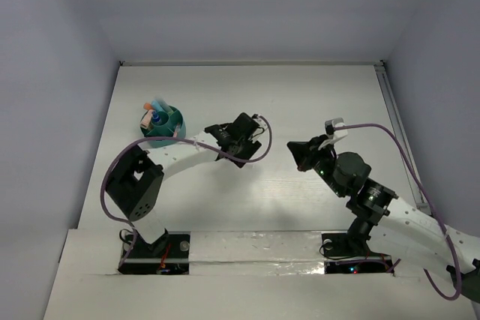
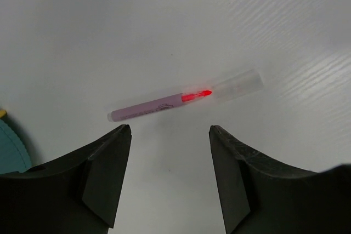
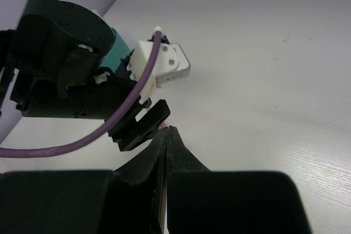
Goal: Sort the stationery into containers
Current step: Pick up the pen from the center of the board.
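A pink marker [image 2: 148, 106] with a red tip and a clear cap lies flat on the white table, just beyond my left gripper's fingertips. My left gripper [image 2: 170, 130] is open and empty, and hovers above the marker. In the top view it [image 1: 219, 134] is right of the teal pot [image 1: 163, 130], and the marker is hidden under it. The pot holds several upright pens [image 1: 154, 114], one orange and one with a blue cap. Its edge shows in the left wrist view [image 2: 10, 149]. My right gripper [image 1: 297, 150] is shut and empty, and its tips [image 3: 167, 131] point at the left gripper.
The white table [image 1: 300, 103] is walled at the back and on both sides. The left arm's purple cable [image 3: 131, 102] loops between the two grippers. The right arm's cable [image 1: 405, 155] arcs over the right side.
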Action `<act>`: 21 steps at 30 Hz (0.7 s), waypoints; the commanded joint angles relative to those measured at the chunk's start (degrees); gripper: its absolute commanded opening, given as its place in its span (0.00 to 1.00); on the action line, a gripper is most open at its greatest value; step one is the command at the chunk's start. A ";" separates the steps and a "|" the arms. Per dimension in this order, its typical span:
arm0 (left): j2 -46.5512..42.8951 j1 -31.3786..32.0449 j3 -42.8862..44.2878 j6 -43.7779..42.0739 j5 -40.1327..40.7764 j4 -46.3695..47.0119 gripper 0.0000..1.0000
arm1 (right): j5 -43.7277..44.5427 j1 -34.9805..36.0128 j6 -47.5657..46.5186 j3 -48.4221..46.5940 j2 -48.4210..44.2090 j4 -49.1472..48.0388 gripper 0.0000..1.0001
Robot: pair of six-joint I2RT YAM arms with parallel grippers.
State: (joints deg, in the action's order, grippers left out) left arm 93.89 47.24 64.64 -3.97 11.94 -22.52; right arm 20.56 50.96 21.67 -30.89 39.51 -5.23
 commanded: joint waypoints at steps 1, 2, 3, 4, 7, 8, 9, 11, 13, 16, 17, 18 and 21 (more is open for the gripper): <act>2.26 -0.13 1.54 -6.05 -5.26 -2.88 0.57 | 0.18 -0.07 0.13 -0.22 -1.71 0.40 0.00; 2.79 -0.13 1.45 -6.40 -5.44 -2.70 0.57 | 0.01 -0.07 0.13 -0.31 -1.97 0.75 0.00; 3.92 -0.66 1.36 -6.49 -5.44 -2.44 0.58 | 0.01 -0.07 0.13 -0.48 -2.15 1.10 0.00; 4.37 -1.36 1.28 -6.58 -5.44 -2.26 0.58 | -0.16 -0.07 0.13 -0.66 -2.15 1.36 0.00; 5.17 -2.68 1.54 -6.75 -5.61 -1.74 0.58 | -1.22 -0.07 0.13 -1.27 -1.98 2.42 0.00; 5.25 -3.38 1.63 -6.93 -5.79 -1.47 0.58 | -1.57 -0.07 0.21 -1.45 -1.89 2.68 0.00; 5.52 -3.39 1.71 -7.37 -5.53 -1.38 0.58 | -1.92 -0.07 0.21 -1.71 -1.80 3.03 0.01; 5.87 -4.88 2.15 -7.55 -5.53 -1.65 0.58 | -2.98 -0.07 0.39 -1.80 -1.80 3.39 0.01; 6.48 -5.58 2.50 -7.81 -6.14 -1.47 0.58 | -3.07 -0.07 0.65 -1.36 -1.89 3.13 0.01; 8.15 -5.58 3.73 -8.60 -6.84 -1.91 0.58 | -3.68 -0.07 0.74 -1.19 -1.63 2.77 0.01; 8.59 -6.19 3.91 -8.60 -7.02 -2.00 0.58 | -4.03 -0.07 0.74 -1.27 -1.63 2.86 0.01; 9.29 -6.20 4.09 -8.69 -7.37 -2.17 0.57 | -4.03 -0.07 0.74 -1.27 -1.63 2.95 0.01; 10.35 -6.73 4.09 -8.95 -8.60 -2.09 0.57 | -3.77 -0.07 0.74 -1.19 -2.06 3.04 0.01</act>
State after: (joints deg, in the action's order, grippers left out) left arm 103.63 41.01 67.02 -11.66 5.41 -23.35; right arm 17.50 50.96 22.28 -30.92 37.91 -1.56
